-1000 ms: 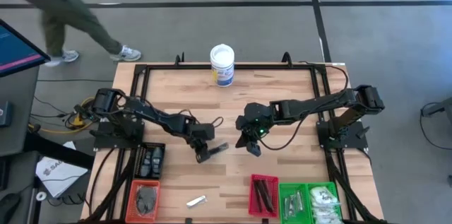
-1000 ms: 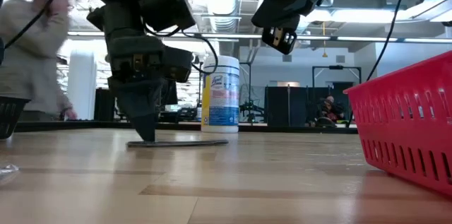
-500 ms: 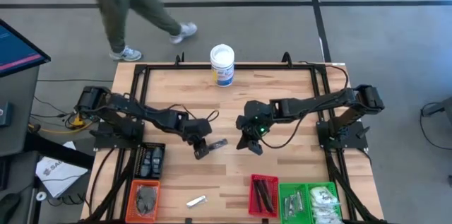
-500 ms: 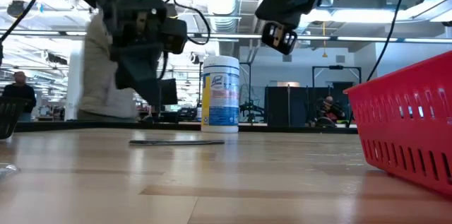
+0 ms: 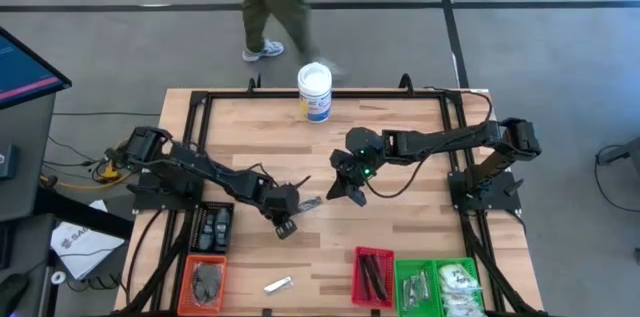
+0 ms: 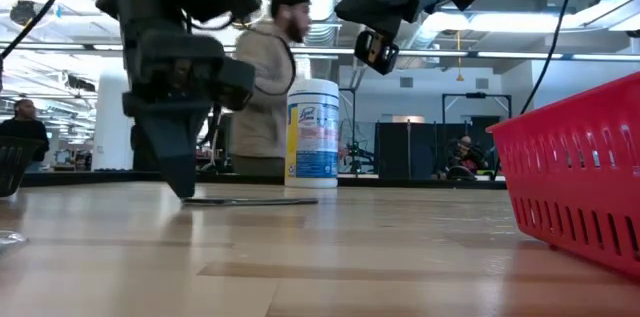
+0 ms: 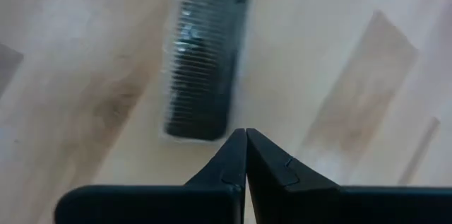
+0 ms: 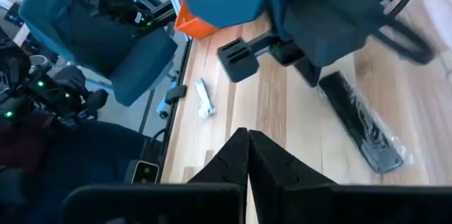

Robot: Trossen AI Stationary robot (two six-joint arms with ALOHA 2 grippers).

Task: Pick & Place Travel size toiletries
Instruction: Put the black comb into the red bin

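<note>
A black comb in a clear packet [image 5: 308, 203] lies flat on the wooden table near its middle. It also shows in the low view [image 6: 250, 200], the left wrist view [image 7: 205, 61] and the right wrist view [image 8: 364, 128]. My left gripper [image 5: 285, 225] is shut, points down and stands at table height by the packet's near-left end [image 6: 186, 189]. My right gripper [image 5: 338, 195] is shut and empty. It hangs well above the table [image 6: 372, 52], just right of the comb. A small silvery sachet [image 5: 277, 284] lies near the front edge. My left gripper's shut fingertips [image 7: 245, 139] stand down at the table, right beside the end of the comb packet [image 7: 194, 128]. They come from above. I cannot tell whether they touch the packet.
A white tub with a blue label [image 5: 314, 91] stands at the far edge. A red tray [image 5: 374, 275] and green trays [image 5: 440, 285] sit front right. An orange tray [image 5: 205, 282] and a black tray [image 5: 212, 227] sit front left. A person [image 5: 275, 7] walks beyond the far edge.
My left gripper has risen off the comb's end, then come down again a little nearer the front edge, beside the packet. The comb has turned slightly on the table. My right gripper has moved a little toward the far-left, staying high. The person has walked to the right behind the table.
</note>
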